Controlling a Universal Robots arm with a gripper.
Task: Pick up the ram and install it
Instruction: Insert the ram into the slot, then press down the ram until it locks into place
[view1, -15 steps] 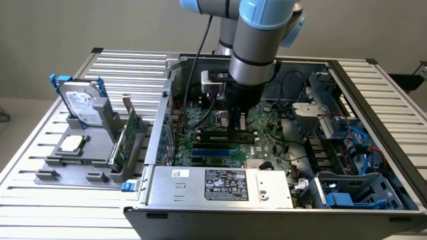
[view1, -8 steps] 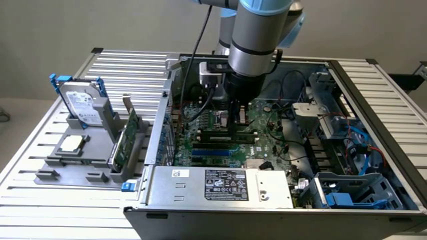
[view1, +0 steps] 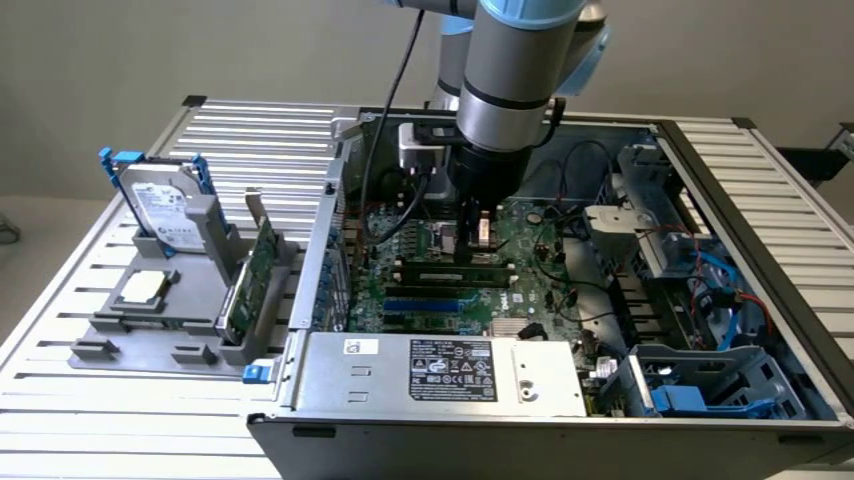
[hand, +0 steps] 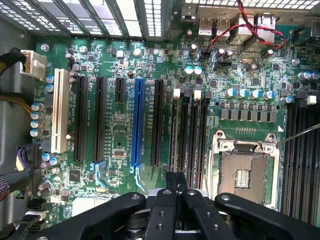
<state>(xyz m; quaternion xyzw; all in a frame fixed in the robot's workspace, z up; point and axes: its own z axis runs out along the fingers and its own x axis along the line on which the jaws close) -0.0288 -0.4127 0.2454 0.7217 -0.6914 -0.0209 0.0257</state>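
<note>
One shut claw (hand: 176, 182) hides the ram's (view1: 454, 268) top edge.

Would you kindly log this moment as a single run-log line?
arm: over open grey metal computer case | claw: shut, nothing seen held | nearest: long black slots on green motherboard
</note>
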